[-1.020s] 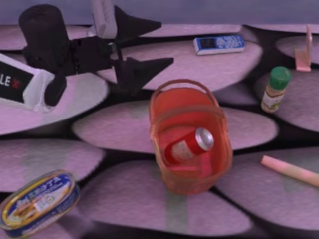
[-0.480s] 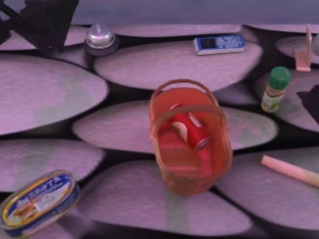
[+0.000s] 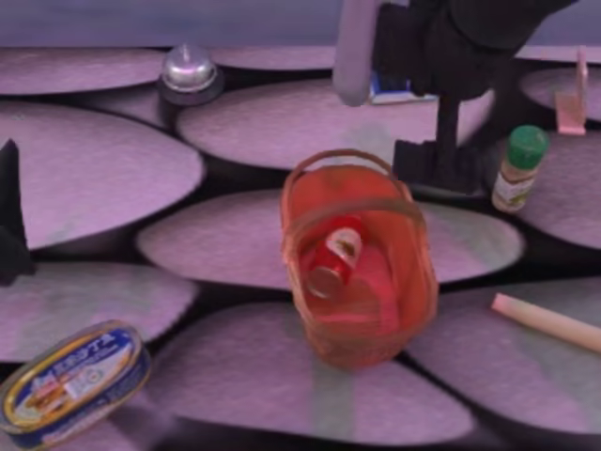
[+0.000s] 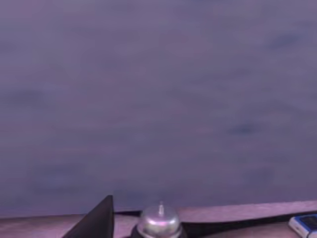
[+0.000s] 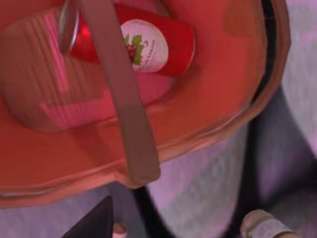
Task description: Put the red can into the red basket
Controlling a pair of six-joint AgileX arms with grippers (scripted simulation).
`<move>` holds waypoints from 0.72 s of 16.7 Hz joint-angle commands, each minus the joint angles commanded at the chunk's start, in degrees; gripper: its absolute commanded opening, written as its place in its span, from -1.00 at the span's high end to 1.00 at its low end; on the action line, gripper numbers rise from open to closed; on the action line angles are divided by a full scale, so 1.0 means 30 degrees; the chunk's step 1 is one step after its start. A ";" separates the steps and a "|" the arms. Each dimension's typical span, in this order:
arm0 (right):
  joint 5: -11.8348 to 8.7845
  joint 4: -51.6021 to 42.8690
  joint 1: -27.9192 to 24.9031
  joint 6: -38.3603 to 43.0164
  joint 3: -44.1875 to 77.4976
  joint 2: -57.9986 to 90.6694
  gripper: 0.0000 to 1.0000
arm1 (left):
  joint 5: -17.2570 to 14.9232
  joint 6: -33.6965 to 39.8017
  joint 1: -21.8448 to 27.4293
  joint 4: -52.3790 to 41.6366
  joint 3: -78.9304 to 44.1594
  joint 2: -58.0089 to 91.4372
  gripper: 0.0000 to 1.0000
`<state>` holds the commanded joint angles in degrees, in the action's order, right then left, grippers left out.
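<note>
Lying tilted inside red basket (image 3: 413,282), red can (image 3: 336,256), silver top toward near-left.

Both AgileX arms look matte black and kind of chunky. The right arm (image 3: 451,47) has blocky dark housings, a pale grey-white rounded link section next to them, and a thin black stem down to a flat black piece. All you get of the left arm (image 3: 11,221) is a black pointed, wedge-shaped bit. No cables, screws or markings I can make out.
</note>
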<state>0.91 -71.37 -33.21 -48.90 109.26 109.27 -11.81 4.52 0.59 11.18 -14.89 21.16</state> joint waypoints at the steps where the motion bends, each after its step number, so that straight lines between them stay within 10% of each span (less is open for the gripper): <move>1: -0.0011 -0.1031 -0.0444 -0.0642 0.1278 0.1508 -1.00 | 0.0807 -0.0243 -0.0139 -0.0766 0.0971 -0.1453 -1.00; 6: -0.0172 -0.4733 -0.1951 -0.2786 0.5457 0.6334 -1.00 | 0.3565 -0.1319 -0.0540 -0.3380 0.4463 -0.6409 -1.00; 12: -0.0213 -0.5258 -0.2147 -0.3068 0.6019 0.6925 -1.00 | 0.3936 -0.1507 -0.0579 -0.3728 0.4964 -0.7055 -1.00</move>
<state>0.27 -87.15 -39.65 -58.11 127.32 130.05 0.00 0.00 -1.15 0.00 0.00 0.00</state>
